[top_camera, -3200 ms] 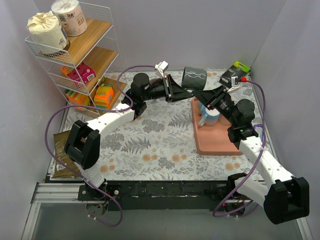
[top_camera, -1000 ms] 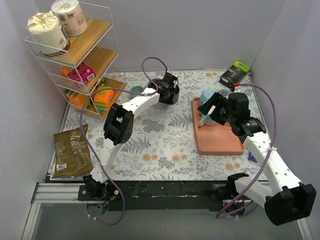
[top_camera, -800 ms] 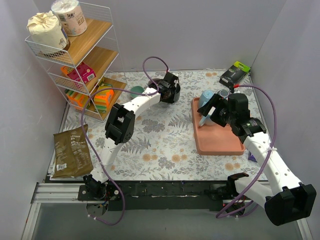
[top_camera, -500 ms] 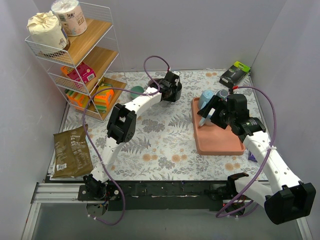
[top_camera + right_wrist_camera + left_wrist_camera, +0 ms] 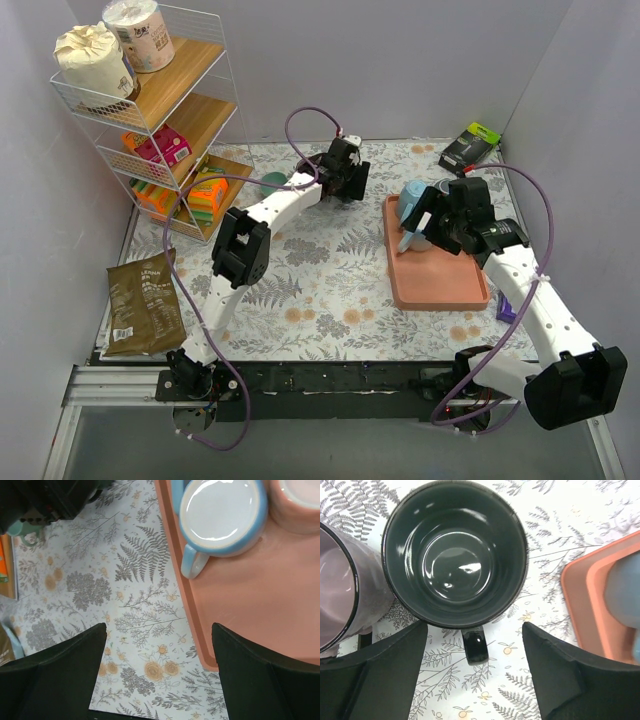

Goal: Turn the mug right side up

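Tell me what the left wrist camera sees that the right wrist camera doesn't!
Only the left wrist view shows the dark mug, standing with its open mouth up and its handle pointing toward the bottom of the picture. A purple cup stands beside it. Only the right wrist view shows the white bottom of the blue mug, next to a pink cup. Both views show the flowery tablecloth and the salmon tray.
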Robot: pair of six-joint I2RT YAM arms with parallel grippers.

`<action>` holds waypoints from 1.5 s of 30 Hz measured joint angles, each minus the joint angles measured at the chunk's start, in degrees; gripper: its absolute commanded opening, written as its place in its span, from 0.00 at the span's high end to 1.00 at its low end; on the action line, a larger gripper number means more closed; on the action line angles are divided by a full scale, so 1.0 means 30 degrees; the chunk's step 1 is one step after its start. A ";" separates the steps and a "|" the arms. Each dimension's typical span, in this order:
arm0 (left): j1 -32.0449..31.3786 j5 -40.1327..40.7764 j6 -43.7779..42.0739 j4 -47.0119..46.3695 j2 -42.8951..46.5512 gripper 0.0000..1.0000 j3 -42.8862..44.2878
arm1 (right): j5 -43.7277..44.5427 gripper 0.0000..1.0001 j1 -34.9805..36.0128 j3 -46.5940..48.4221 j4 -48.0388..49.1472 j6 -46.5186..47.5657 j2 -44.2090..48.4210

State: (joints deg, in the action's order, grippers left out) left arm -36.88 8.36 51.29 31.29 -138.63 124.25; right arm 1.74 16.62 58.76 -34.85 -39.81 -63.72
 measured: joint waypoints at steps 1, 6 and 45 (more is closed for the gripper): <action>0.0000 -0.0131 0.0080 0.0007 0.0160 0.16 -0.0015 | 0.0313 0.09 0.0000 0.0233 -0.0233 0.0146 -0.0204; 0.0000 -0.0816 0.0474 -0.0168 0.2375 0.02 -0.1326 | 0.1698 0.11 0.0007 0.0954 -0.0954 0.0495 -0.1107; 0.2754 -0.2761 0.2747 -0.3075 1.8338 0.02 -1.5977 | 1.1154 0.48 0.3898 0.3869 -0.2514 -0.6237 -1.0178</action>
State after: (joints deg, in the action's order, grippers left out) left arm -28.62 0.08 59.53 22.06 -83.61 76.31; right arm 35.20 28.32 70.37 -42.39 -58.52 -94.26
